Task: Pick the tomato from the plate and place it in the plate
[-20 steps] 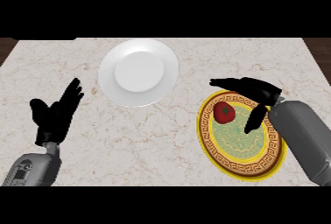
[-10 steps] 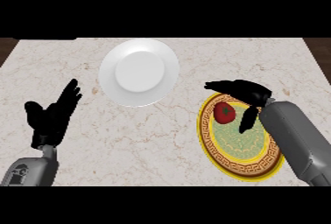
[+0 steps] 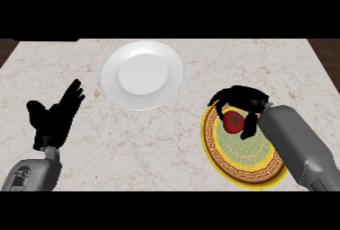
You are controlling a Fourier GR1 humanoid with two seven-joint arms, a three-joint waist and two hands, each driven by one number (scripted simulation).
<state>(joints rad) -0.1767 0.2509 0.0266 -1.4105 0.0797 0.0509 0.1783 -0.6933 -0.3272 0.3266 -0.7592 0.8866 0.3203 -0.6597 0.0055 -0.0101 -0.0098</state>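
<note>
A red tomato (image 3: 232, 122) lies on the upper part of a patterned plate (image 3: 242, 165) with a yellow rim and green middle, at the right of the counter. My right hand (image 3: 242, 99) hovers over the tomato's far side, its fingers curling down around it; I cannot tell whether they touch it. A plain white plate (image 3: 142, 74) rests at the upper middle of the counter, with nothing on it. At the left my left hand (image 3: 55, 117) stays open, fingers up, apart from both plates.
The counter (image 3: 153, 143) is light marble, with bare surface between the two plates and in front of the white one. Dark floor shows past its far left and far right corners.
My right hand has moved left and down over the tomato, and its fingers have curled further around it. The tomato has shifted slightly right and toward the front on its plate; both plates and the left hand have stayed put.
</note>
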